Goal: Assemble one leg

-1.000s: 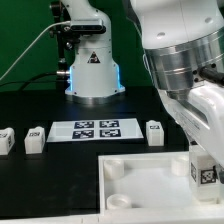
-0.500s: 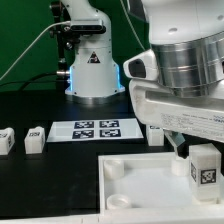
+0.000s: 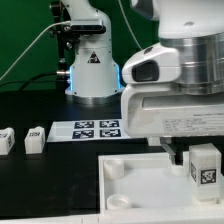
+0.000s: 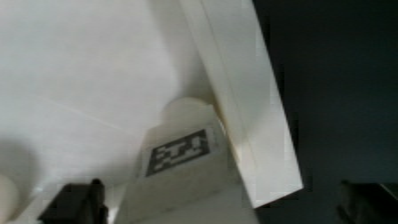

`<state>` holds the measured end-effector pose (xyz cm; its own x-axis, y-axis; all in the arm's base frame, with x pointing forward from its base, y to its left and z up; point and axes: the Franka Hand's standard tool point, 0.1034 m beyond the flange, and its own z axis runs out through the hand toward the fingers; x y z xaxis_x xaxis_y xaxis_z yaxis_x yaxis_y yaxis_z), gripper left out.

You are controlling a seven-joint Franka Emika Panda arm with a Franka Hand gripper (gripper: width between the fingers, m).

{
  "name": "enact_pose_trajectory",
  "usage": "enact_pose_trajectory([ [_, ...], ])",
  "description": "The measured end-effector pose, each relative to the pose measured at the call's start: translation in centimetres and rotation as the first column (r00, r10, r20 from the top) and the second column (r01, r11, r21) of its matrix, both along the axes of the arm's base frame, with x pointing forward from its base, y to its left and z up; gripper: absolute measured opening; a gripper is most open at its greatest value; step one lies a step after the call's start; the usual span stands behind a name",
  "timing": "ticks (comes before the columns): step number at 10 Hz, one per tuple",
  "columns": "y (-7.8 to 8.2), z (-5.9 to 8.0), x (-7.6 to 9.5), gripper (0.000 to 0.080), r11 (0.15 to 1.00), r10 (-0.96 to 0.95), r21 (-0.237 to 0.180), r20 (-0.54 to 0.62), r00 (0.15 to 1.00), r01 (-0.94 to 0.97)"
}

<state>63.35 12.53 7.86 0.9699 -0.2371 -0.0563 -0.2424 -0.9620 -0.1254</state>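
A leg, a small white block with a black-and-white tag, stands on the white square panel at its near corner on the exterior view's right. In the wrist view the same leg lies between my gripper's two dark fingers, with a gap on each side. The gripper is open around it. One dark finger shows beside the leg in the exterior view. Two more legs stand on the black table at that view's left.
The marker board lies behind the panel. The robot base stands at the back. A round corner socket shows on the panel. My arm's large body fills the exterior view's upper right and hides the table behind it.
My arm has turned at the wrist, now hiding the leg that stood right of the marker board. The leg on the panel has barely moved.
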Motion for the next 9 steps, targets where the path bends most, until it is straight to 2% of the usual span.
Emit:
enact_pose_trajectory([
  [1,-0.05,-0.02,-0.01,0.0649,1.000,-0.007,0.002,-0.001,1.000,0.007],
  [2,0.03,-0.01,-0.02,0.0519,0.999,-0.043,0.003,-0.007,0.999,0.043],
  [3,0.06,-0.02,-0.02,0.0519,0.998,-0.056,0.003,-0.009,0.998,0.056],
  [4,0.16,-0.02,-0.05,0.0379,0.989,-0.149,0.005,-0.023,0.989,0.149],
  [5,0.12,-0.03,-0.05,0.0316,0.966,-0.258,0.000,-0.039,0.965,0.258],
  [7,0.18,-0.07,-0.08,0.0316,0.913,-0.408,-0.007,-0.063,0.911,0.408],
  [9,0.28,-0.17,-0.06,0.0316,0.758,-0.649,-0.009,-0.119,0.752,0.652],
])
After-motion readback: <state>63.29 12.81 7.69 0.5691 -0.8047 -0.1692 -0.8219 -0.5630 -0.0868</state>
